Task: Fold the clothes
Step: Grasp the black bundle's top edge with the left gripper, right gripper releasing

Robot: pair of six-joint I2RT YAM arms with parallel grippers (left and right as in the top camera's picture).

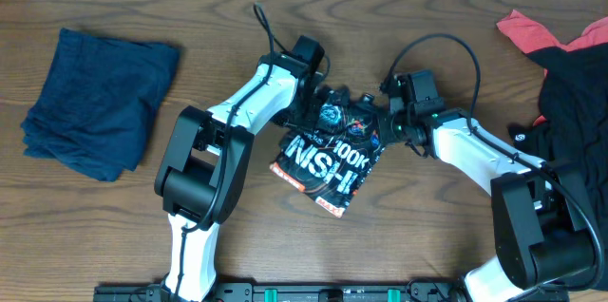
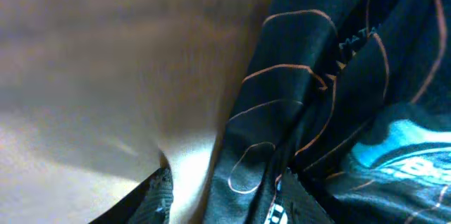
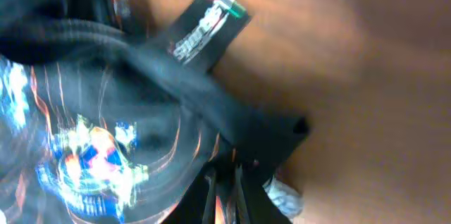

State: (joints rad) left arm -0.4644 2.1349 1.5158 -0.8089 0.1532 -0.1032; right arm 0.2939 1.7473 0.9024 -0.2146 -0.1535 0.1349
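Observation:
The black jersey point(image 1: 328, 158) with orange contour lines and white-orange lettering lies bunched at the table's middle, between both arms. My left gripper point(image 1: 312, 112) is at its upper left edge. In the left wrist view the jersey point(image 2: 317, 111) fills the right side. Its edge lies between the fingers of the left gripper point(image 2: 232, 199), which stand apart with bare table showing beside the left finger. My right gripper point(image 1: 385, 122) is at the jersey's upper right. In the right wrist view that gripper point(image 3: 224, 185) is shut on a fold of the jersey point(image 3: 141, 111).
A folded navy garment point(image 1: 100, 103) lies at the far left. A heap of red and black clothes point(image 1: 565, 65) sits at the right edge, beside the right arm's base. A black sewn label point(image 3: 208, 27) sticks out from the jersey. Wooden table point(image 1: 285, 8) shows all around.

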